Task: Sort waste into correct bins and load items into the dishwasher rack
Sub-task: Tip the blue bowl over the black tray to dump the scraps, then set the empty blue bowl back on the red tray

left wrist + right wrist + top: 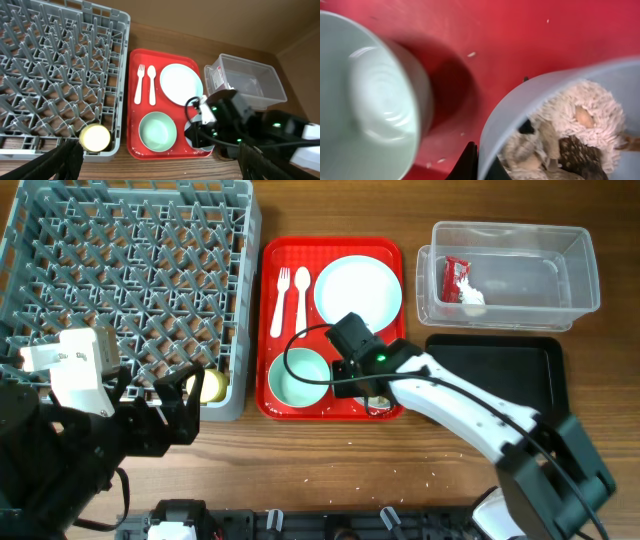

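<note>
The grey dishwasher rack (120,280) holds a yellow-green cup (211,386) in its near right corner, also in the left wrist view (95,137). My left gripper (176,408) is open and empty high above the table. On the red tray lie a white fork (281,300), a spoon (301,298), a pale blue plate (358,288) and an empty bowl (300,375). My right gripper (372,394) is shut on the rim of a second bowl (510,115) holding food scraps (570,135). The clear tub (575,270) holds the red wrapper (456,276) and white tissue (472,298).
The red serving tray (330,248) lies between the rack and the bins. The black tray (500,370) sits below the clear tub, partly under my right arm. Crumbs dot the wood in front of the red tray.
</note>
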You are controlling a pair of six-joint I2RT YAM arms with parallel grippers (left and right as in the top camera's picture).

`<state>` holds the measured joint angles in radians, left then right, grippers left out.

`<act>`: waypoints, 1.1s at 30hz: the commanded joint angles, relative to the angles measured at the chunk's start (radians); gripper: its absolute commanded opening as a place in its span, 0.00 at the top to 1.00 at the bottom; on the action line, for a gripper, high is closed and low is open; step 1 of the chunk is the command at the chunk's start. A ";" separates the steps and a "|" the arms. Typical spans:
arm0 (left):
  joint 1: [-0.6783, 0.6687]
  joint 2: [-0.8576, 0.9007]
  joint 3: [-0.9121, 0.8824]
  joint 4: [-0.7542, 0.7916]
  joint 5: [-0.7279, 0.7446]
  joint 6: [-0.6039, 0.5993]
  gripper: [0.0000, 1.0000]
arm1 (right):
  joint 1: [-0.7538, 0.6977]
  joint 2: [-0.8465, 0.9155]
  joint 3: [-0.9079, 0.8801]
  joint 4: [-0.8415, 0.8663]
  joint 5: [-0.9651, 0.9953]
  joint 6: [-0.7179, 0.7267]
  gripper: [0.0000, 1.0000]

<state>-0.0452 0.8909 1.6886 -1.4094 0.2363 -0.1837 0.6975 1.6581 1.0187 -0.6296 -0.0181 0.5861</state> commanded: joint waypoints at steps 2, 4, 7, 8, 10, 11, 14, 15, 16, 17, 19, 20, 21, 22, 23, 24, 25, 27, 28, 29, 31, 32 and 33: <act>-0.003 0.000 0.008 0.002 -0.002 0.020 0.00 | -0.026 -0.177 0.032 -0.071 -0.046 0.015 0.96; -0.003 0.000 0.008 0.002 -0.002 0.020 0.00 | -0.064 -0.230 0.032 -0.114 -0.045 -0.014 0.96; -0.003 0.000 0.008 0.002 -0.002 0.020 0.00 | -0.167 -0.292 0.032 -0.188 -0.147 -0.068 0.96; -0.003 0.000 0.008 0.002 -0.002 0.020 0.00 | -0.249 -0.327 0.032 -0.207 -0.243 -0.117 0.96; -0.003 0.000 0.008 0.002 -0.002 0.020 0.00 | -0.432 -0.363 0.024 -0.263 -0.438 -0.269 0.96; -0.003 0.000 0.008 0.002 -0.002 0.020 0.00 | -0.536 -0.364 0.003 -0.283 -0.547 -0.365 0.96; -0.003 0.000 0.008 0.002 -0.002 0.020 0.00 | -0.861 -0.352 -0.111 -0.284 -0.929 -0.618 0.96; -0.003 0.000 0.008 0.002 -0.002 0.020 0.00 | -0.931 -0.337 -0.142 -0.280 -1.001 -0.659 0.96; -0.003 0.000 0.008 0.002 -0.002 0.020 0.00 | -1.013 -0.302 -0.186 -0.266 -1.100 -0.731 0.96; -0.003 0.000 0.008 0.002 -0.002 0.020 0.00 | -1.038 -0.283 -0.208 -0.244 -1.160 -0.765 0.96; -0.003 0.000 0.008 0.002 -0.002 0.020 0.00 | -1.078 -0.227 -0.248 -0.189 -1.261 -0.783 0.96; -0.003 0.000 0.008 0.002 -0.002 0.020 0.00 | -1.089 -0.200 -0.264 -0.162 -1.318 -0.813 0.96; -0.003 0.000 0.008 0.002 -0.002 0.020 0.00 | -1.112 -0.152 -0.280 -0.120 -1.378 -0.821 0.96; -0.003 0.000 0.008 0.002 -0.002 0.020 0.00 | -1.126 -0.137 -0.280 -0.117 -1.388 -0.822 0.96; -0.003 0.000 0.008 0.002 -0.002 0.020 0.00 | -1.152 -0.123 -0.280 -0.116 -1.398 -0.820 0.96; -0.003 0.000 0.008 0.002 -0.002 0.020 0.00 | -1.207 -0.125 -0.280 -0.145 -1.444 -0.819 0.96; -0.003 0.000 0.008 0.002 -0.002 0.020 0.00 | -1.234 -0.125 -0.280 -0.189 -1.493 -0.836 0.96; -0.003 0.000 0.008 0.002 -0.002 0.020 0.00 | -1.262 -0.125 -0.280 -0.229 -1.420 -0.827 0.96; -0.003 0.000 0.008 0.002 -0.002 0.020 0.00 | -1.262 -0.129 -0.280 -0.294 -1.540 -1.011 0.96; -0.003 0.000 0.008 0.002 -0.002 0.020 0.00 | -1.263 -0.127 -0.280 -0.195 -1.485 -0.852 0.96; -0.003 0.000 0.008 0.002 -0.002 0.020 0.00 | -1.263 -0.153 -0.279 -0.180 -1.560 -0.882 0.96; -0.003 0.000 0.008 0.002 -0.002 0.020 0.00 | -1.263 -0.176 -0.279 -0.194 -1.590 -0.851 0.96; -0.003 0.000 0.008 0.002 -0.002 0.020 0.00 | -1.263 -0.201 -0.279 -0.153 -1.474 -0.835 0.96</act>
<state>-0.0452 0.8909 1.6886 -1.4097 0.2363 -0.1837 -0.5613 1.5196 0.7349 -0.8249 -1.5265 -0.2771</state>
